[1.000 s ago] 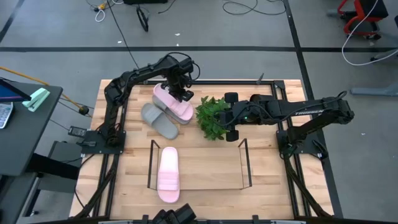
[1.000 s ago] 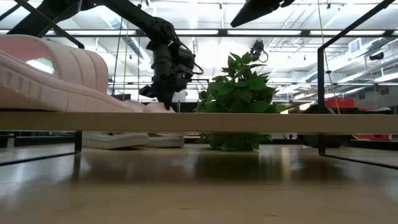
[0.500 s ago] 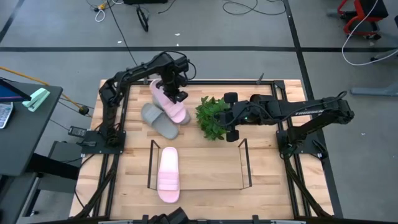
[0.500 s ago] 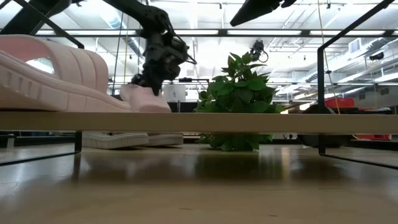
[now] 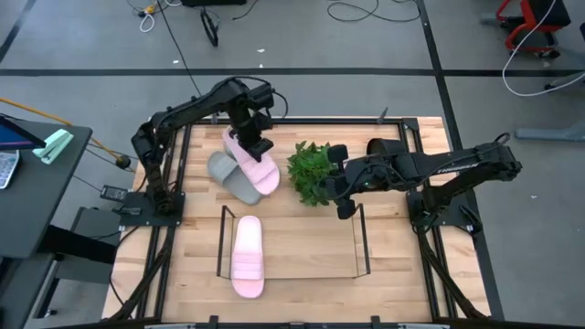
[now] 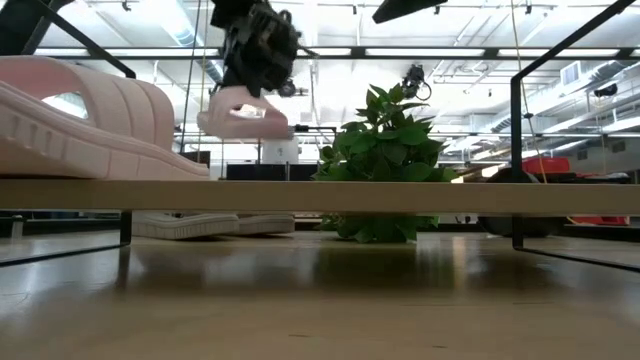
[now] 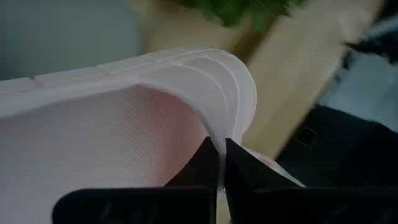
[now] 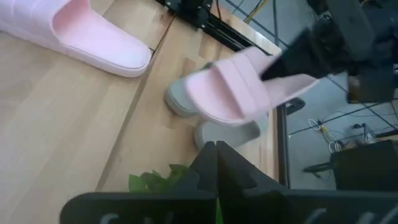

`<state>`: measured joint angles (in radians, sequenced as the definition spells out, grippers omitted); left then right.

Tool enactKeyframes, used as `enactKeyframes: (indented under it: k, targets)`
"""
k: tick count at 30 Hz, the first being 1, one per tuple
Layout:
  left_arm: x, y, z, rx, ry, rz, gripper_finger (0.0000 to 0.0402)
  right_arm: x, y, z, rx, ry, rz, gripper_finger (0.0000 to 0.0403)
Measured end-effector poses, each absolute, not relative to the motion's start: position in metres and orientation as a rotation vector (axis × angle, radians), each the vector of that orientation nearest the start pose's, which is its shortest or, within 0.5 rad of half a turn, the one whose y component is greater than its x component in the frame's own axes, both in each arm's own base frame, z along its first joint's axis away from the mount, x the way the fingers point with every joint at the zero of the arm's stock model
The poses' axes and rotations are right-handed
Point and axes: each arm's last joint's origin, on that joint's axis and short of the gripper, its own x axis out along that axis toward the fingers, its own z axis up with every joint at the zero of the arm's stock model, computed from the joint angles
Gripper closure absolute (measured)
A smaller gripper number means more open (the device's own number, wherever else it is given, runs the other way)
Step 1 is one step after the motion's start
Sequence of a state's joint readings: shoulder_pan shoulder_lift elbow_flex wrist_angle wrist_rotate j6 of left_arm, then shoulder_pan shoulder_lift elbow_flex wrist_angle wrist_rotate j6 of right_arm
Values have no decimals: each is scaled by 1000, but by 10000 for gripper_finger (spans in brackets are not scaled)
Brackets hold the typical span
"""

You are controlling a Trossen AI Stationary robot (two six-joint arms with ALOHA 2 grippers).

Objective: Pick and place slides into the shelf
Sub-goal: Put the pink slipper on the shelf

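Note:
My left gripper is above the table's far left part, shut on a pale pink slide that hangs high in the low view. Under it the two grey slides lie on the table, soles down. The other pink slide rests on the shelf, at its left end. My right gripper is shut over the green plant and holds nothing; its own view shows the shut fingertips. My left gripper pinches the pink slide's wide strap at its curved edge between its two fingers. The fingers come from above, pointing down. The slide is lifted clear of the table and of the grey slides and hangs below the fingers, nearly level.
The leafy plant stands between the two grippers, just beyond the shelf's far side. The shelf's upright side frames rise at the near middle of the table. The table's black frame edges the board. Bare wood lies right of the pink slide on the shelf.
My left gripper has risen, keeping its hold, and has carried the pink slide up off the grey slides until it hangs clear and nearly level. The slide has also turned somewhat and shifted slightly toward the near edge. My right gripper has moved a little toward the near edge.

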<state>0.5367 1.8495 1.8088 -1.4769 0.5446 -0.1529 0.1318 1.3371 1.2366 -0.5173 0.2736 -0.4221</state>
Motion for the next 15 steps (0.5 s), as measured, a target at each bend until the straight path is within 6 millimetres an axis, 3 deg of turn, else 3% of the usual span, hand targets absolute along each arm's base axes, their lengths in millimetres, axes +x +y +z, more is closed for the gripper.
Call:
enactKeyframes:
  k: [7, 15]
  targets:
    - [328, 123, 317, -858, 1291, -99, 390, 286, 23, 340, -453, 599, 161, 403]
    - [347, 81, 319, -760, 1268, -259, 391, 285, 21, 337, -409, 628, 212, 403]
